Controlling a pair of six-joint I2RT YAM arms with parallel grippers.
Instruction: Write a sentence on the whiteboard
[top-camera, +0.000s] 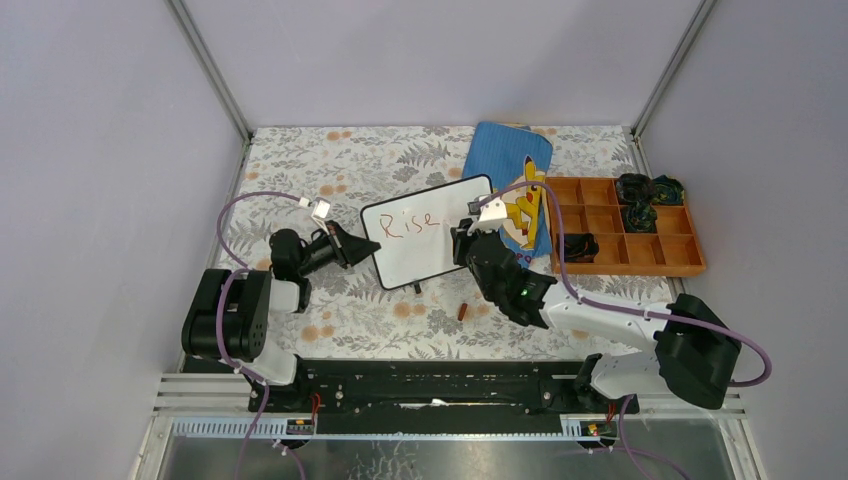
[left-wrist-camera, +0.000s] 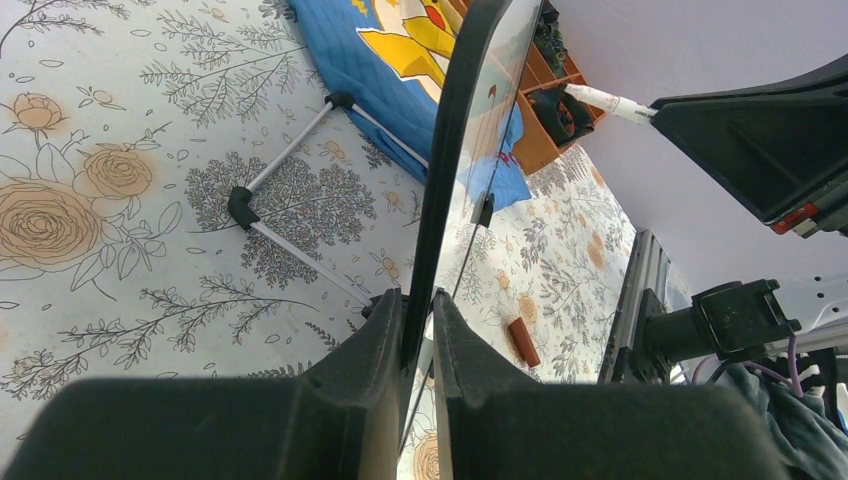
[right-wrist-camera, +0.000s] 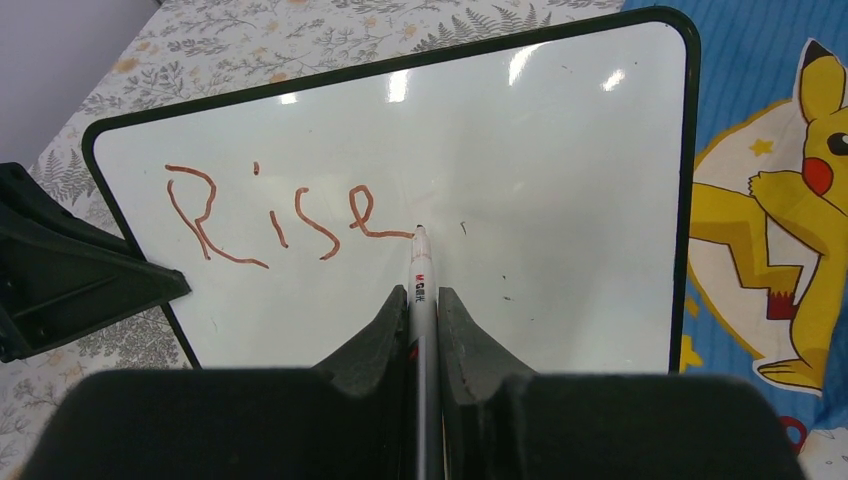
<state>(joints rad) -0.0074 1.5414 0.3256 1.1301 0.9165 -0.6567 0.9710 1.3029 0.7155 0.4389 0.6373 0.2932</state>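
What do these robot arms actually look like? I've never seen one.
The left arm and right arm both mix blocky black joints with white shells. A purple cable loops along each. The left tool and right tool are black, each with two wedge-shaped fingers.

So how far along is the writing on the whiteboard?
Done: the word Rise, in red, on the whiteboard. In hand: the left gripper clamps the board's edge; the right gripper holds the marker, tip at the e's tail. Left: the rest of the sentence.
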